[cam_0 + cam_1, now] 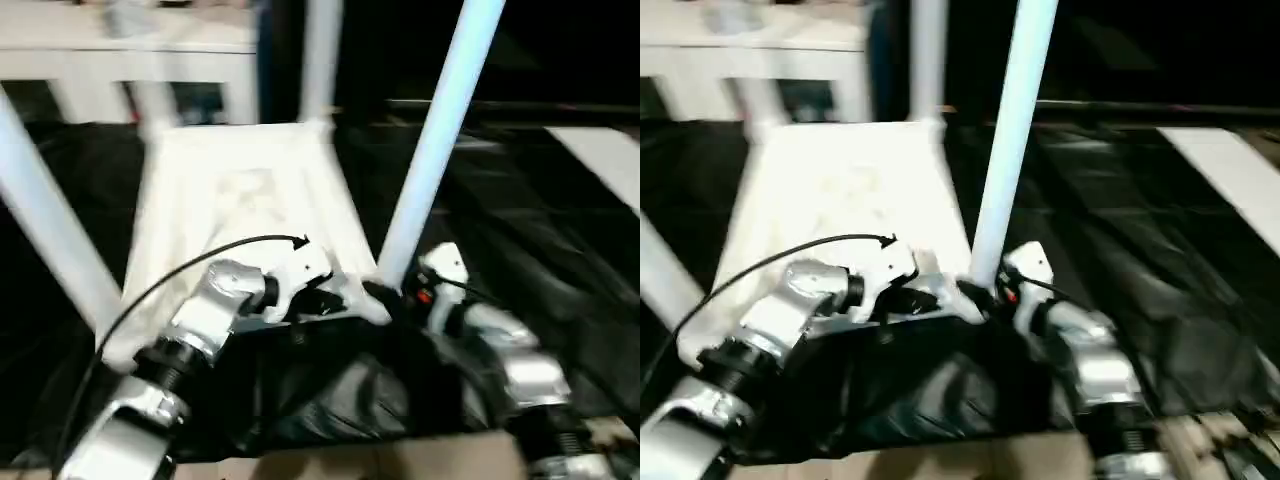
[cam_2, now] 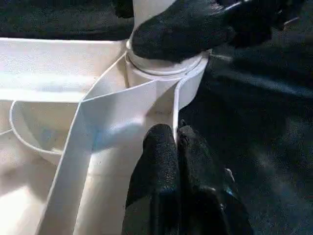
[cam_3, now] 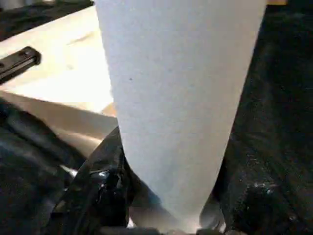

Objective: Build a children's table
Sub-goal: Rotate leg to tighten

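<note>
1. The tabletop [image 1: 240,200] lies underside up on black sheeting [image 1: 560,250], filling the middle of the head views, its ribs facing the camera.
2. Four legs stand in corner sockets. The near-right leg [image 1: 440,130] rises toward 1 o'clock, the near-left leg [image 1: 45,220] leans out toward 10 o'clock, and the far legs stand at 11 and 12 o'clock.
3. The left gripper [image 2: 177,142] is at the tabletop's near edge, just at 9 o'clock of the near-right socket [image 2: 166,73]. Its two fingers [image 2: 159,161] are pressed together around a thin rib [image 2: 175,105] of the tabletop, so the claw is closed on the tabletop.
4. The right gripper [image 2: 195,24] sits at the base of the near-right leg, at about 5 o'clock of the tabletop in the head views. Its black fingers wrap over the socket's rim and touch the leg where it enters; it looks clamped on the leg, though motion blur makes the exact contact hard to judge.
5. In the right wrist view the leg [image 3: 181,98] runs up between that arm's own fingers, close against the camera, with the tabletop on the left and black sheeting on the right.
6. A black cable [image 1: 200,260] arcs from the left forearm to the left wrist.
7. A white cabinet [image 1: 130,60] stands beyond the tabletop at 11 o'clock.
8. A pale panel [image 1: 600,160] lies on the sheeting at 2 o'clock, well apart from the tabletop.
</note>
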### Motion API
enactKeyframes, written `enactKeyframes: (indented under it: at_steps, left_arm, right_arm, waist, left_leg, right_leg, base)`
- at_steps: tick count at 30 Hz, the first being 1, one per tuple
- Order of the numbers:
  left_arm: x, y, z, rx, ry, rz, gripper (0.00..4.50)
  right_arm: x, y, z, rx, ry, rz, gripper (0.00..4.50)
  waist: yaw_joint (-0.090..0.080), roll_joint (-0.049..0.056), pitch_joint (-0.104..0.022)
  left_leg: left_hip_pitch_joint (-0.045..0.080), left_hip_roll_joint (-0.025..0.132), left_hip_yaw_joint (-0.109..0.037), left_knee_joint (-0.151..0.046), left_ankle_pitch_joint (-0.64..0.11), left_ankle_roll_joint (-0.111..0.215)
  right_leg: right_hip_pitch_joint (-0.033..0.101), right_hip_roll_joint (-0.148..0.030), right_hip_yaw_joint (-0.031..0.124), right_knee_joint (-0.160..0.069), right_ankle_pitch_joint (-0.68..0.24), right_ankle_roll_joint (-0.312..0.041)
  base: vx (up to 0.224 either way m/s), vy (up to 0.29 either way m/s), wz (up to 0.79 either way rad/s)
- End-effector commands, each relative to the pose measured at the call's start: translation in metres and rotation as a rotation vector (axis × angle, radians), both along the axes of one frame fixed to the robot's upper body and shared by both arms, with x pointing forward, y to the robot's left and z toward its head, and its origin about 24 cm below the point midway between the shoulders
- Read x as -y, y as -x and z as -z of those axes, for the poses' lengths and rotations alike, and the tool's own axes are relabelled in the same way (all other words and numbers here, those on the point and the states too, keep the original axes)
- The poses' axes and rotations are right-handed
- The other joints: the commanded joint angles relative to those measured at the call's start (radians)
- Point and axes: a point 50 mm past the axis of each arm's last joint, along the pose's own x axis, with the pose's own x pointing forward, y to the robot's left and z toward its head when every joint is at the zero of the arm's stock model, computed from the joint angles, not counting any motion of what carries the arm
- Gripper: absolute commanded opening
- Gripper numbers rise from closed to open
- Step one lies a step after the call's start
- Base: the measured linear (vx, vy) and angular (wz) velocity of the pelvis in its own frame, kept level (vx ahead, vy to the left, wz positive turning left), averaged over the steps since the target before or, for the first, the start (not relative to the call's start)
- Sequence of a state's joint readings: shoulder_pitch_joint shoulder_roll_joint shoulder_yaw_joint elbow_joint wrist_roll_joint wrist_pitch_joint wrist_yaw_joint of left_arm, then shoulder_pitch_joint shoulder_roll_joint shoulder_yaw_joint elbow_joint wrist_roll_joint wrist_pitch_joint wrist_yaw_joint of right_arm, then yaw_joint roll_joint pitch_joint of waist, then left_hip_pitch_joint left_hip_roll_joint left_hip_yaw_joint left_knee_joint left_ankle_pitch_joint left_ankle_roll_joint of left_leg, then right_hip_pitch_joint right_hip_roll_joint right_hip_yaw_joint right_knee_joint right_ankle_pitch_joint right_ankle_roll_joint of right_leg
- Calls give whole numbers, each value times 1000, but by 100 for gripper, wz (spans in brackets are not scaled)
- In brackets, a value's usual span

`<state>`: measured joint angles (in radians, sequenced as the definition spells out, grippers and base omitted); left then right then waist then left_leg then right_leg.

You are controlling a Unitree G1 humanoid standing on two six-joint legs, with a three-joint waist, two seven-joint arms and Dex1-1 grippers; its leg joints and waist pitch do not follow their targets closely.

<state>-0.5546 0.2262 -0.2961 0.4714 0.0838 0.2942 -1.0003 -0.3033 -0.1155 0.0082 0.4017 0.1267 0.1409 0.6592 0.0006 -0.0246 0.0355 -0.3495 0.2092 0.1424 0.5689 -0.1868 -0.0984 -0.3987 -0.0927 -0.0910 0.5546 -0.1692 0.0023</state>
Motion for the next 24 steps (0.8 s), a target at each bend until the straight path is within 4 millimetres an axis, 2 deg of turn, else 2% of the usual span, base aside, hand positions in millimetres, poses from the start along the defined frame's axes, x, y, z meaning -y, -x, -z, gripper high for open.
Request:
enactKeyframes:
  at_steps: [1,2,3,4,5,6,8,9,11,12,13,16,17,18,19,20,23,24]
  left_arm:
    - [15,3,-6,40,34,60,0]
    - [15,3,-6,40,33,60,0]
    - [12,3,-5,46,18,69,0]
    - [7,3,-5,56,-2,77,0]
    - [5,2,-5,62,-8,81,0]
    - [1,2,-6,71,-19,77,0]
    - [-2,2,-6,78,-25,75,0]
    - [-5,2,-6,80,-32,64,0]
    - [-7,3,-6,79,-32,56,0]
    - [-7,3,-6,83,-31,48,0]
    - [-8,3,-6,81,-25,43,0]
    - [-11,4,-7,89,-14,25,0]
    - [-12,5,-8,98,-3,19,0]
    - [-12,5,-8,113,2,5,0]
    - [-13,5,-9,122,12,-11,0]
    - [-13,5,-9,127,19,-22,0]
    - [-15,7,-13,155,60,-40,0]
    - [-14,8,-16,153,80,-49,0]
  right_arm:
    - [-30,13,14,-104,-58,-97,234]
    - [-29,13,14,-103,-57,-97,255]
    - [-26,13,13,-93,-36,-93,269]
    - [-17,11,12,-85,-9,-76,271]
    - [-13,10,12,-77,7,-66,289]
    - [-1,8,9,-53,44,-34,289]
    - [6,7,7,-37,53,-23,289]
    - [21,6,1,-3,62,-9,289]
    - [30,6,-3,19,75,-2,289]
    - [37,7,-6,37,89,2,289]
    - [44,9,-9,51,98,-1,289]
    - [70,18,-21,62,97,-48,289]
    - [81,25,-27,70,111,-89,289]
    - [87,28,-29,68,117,-105,289]
    - [91,30,-32,65,124,-117,289]
    - [94,32,-33,62,127,-123,289]
    - [102,36,-38,52,149,-149,289]
    - [102,38,-39,46,145,-163,289]
  waist:
    - [-5,12,-38]
    - [-5,14,-38]
    - [-5,9,-37]
    - [-4,11,-37]
    - [-4,6,-38]
    - [-2,6,-40]
    - [2,4,-42]
    - [6,1,-43]
    - [12,2,-44]
    - [16,-2,-44]
    - [18,-10,-45]
    - [36,-14,-49]
    - [39,-22,-49]
    - [44,-23,-48]
    - [48,-29,-49]
    - [50,-27,-51]
    - [41,-30,-54]
    - [40,-30,-53]
  left_leg:
    - [-3,10,-6,-86,-488,9]
    - [0,13,-5,-87,-492,13]
    - [0,13,-3,-87,-492,16]
    - [-1,13,-2,-88,-483,18]
    - [-4,13,-2,-89,-474,19]
    - [-2,15,3,-87,-448,19]
    - [-3,15,8,-86,-421,22]
    - [-5,16,11,-85,-393,28]
    - [-6,17,16,-82,-351,38]
    - [-6,17,20,-79,-331,44]
    - [-2,16,26,-75,-319,53]
    - [-5,18,32,-70,-250,79]
    - [-10,18,32,-69,-231,84]
    - [-16,19,32,-67,-212,90]
    - [-16,18,34,-63,-193,96]
    - [-16,17,36,-60,-164,104]
    - [-22,14,37,-55,-128,120]
    - [-20,14,39,-53,-134,128]
  right_leg:
    - [37,-43,18,-97,-577,-79]
    - [34,-44,20,-94,-541,-95]
    - [33,-43,20,-94,-530,-101]
    - [34,-43,23,-90,-510,-112]
    - [36,-44,24,-88,-501,-115]
    - [35,-44,31,-82,-453,-135]
    - [36,-45,34,-77,-422,-147]
    - [40,-46,37,-73,-398,-155]
    - [41,-45,40,-66,-352,-170]
    - [39,-44,43,-63,-330,-179]
    - [36,-41,46,-60,-322,-186]
    - [42,-41,53,-51,-294,-187]
    - [44,-40,53,-48,-280,-187]
    - [47,-39,55,-43,-271,-179]
    - [47,-38,57,-38,-245,-185]
    - [48,-37,57,-32,-210,-196]
    - [51,-35,55,-24,-156,-207]
    - [48,-34,55,-26,-162,-210]
  base:
    - [0,0,0]
    - [0,0,0]
    - [0,0,0]
    - [0,0,0]
    - [0,0,0]
    - [0,0,0]
    - [0,0,0]
    - [0,0,0]
    - [0,0,0]
    - [0,0,0]
    - [0,0,0]
    - [0,0,0]
    - [0,0,0]
    - [0,0,0]
    - [0,0,0]
    - [0,0,0]
    - [0,0,0]
    - [0,0,0]
